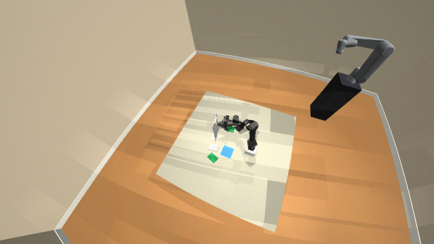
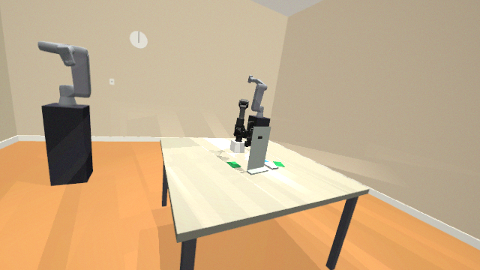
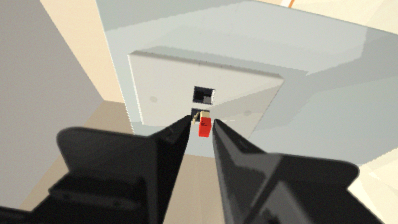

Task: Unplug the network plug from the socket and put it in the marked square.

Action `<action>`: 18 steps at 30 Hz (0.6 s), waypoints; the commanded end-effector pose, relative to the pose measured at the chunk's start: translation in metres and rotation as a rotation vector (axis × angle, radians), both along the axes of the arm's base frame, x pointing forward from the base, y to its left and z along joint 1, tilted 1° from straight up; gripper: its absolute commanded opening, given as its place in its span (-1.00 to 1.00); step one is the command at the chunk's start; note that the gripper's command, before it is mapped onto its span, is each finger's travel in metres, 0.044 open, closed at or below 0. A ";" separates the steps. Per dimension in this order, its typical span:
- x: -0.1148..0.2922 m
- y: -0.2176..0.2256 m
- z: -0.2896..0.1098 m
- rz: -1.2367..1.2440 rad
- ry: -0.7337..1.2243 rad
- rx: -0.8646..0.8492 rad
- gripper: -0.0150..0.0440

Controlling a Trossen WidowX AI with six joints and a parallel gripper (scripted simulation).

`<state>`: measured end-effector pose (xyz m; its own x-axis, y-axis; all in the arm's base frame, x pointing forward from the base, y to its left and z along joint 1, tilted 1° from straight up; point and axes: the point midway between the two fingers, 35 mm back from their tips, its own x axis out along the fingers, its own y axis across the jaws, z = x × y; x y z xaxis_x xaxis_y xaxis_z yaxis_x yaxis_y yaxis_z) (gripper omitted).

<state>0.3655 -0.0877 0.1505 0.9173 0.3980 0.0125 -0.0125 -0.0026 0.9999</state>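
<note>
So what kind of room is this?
Probably a robot test room: a bare space with a table, a small black arm facing an upright panel, and a grey arm on a pedestal.

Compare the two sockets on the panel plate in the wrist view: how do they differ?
The upper socket is a dark, empty opening; the lower socket holds the red plug. The upper one stands free above the fingertips; the lower one sits between the fingers of the gripper, which close in around the plug. Both sit stacked on the same grey plate.
</note>
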 end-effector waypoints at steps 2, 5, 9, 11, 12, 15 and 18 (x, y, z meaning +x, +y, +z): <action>0.001 0.000 0.000 -0.003 0.003 0.004 -0.28; 0.001 0.000 0.000 -0.003 0.003 0.004 -0.34; 0.001 0.000 0.000 -0.003 0.003 0.004 -0.43; 0.001 0.000 0.000 -0.003 0.003 0.004 -0.48; 0.001 0.000 0.000 -0.003 0.003 0.004 -0.49; 0.001 0.000 0.000 -0.003 0.003 0.004 -0.49; 0.000 0.000 0.000 -0.003 0.003 0.004 -0.49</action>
